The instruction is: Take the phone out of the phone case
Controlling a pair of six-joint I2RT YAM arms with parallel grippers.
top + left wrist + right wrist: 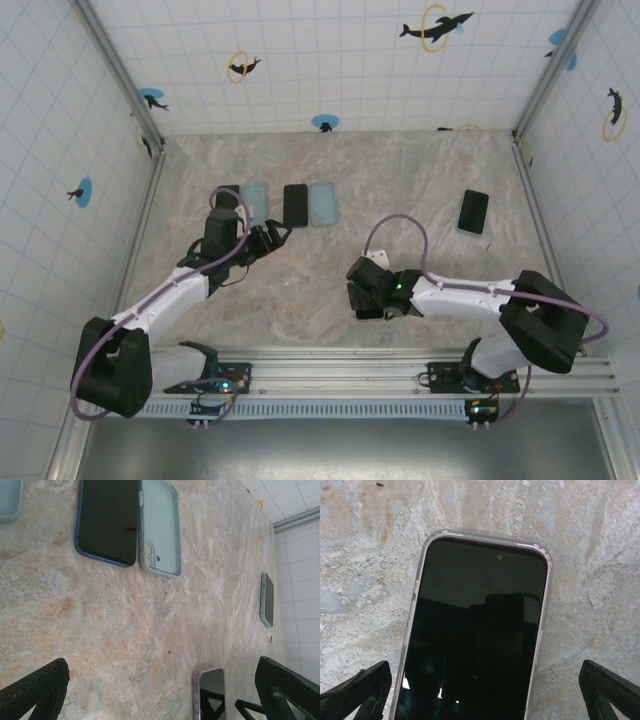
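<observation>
left pincer: released, empty, over bare counter
phone: flat, screen up, between right fingers; glass, probably slick, fragile
case: thin rim, likely flexible; peel at a corner
right pincer: released, straddling phone, no contact

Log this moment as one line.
left gripper: open, above table | right gripper: open, over cased phone | removal: not yet done

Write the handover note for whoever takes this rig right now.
The left gripper has its jaws open and holds nothing.
The right gripper has its jaws open, one on either side of the phone, with no grip on it.
The phone lies face up in its clear case, flat on the table.
Done: nothing; the phone is not out.
Left: hold the case and work the phone free.
</observation>
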